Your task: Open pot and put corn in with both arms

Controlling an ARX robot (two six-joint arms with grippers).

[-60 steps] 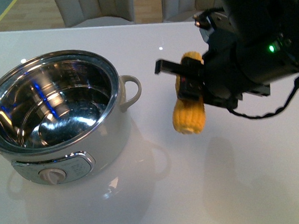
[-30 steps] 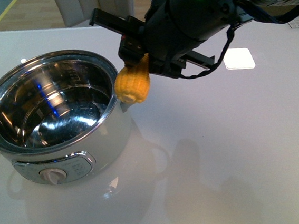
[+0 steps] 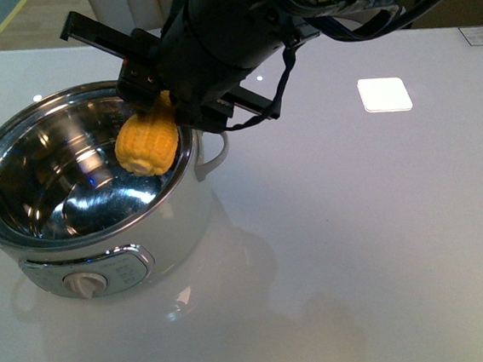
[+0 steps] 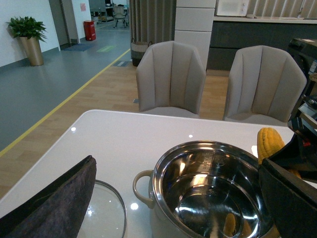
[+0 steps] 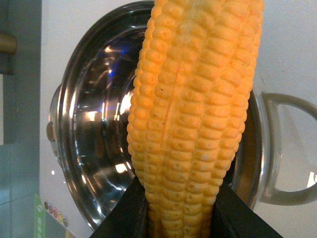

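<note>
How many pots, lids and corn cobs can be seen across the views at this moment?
Pot: 1
Glass lid: 1
Corn cob: 1
Total: 3

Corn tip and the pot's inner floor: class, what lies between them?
Nothing: the front view shows only air and bare steel below the corn inside the pot.

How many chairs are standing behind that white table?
2, both grey, side by side at the table's far edge: one chair nearer the hallway, the other chair beside it. Others may be hidden.
</note>
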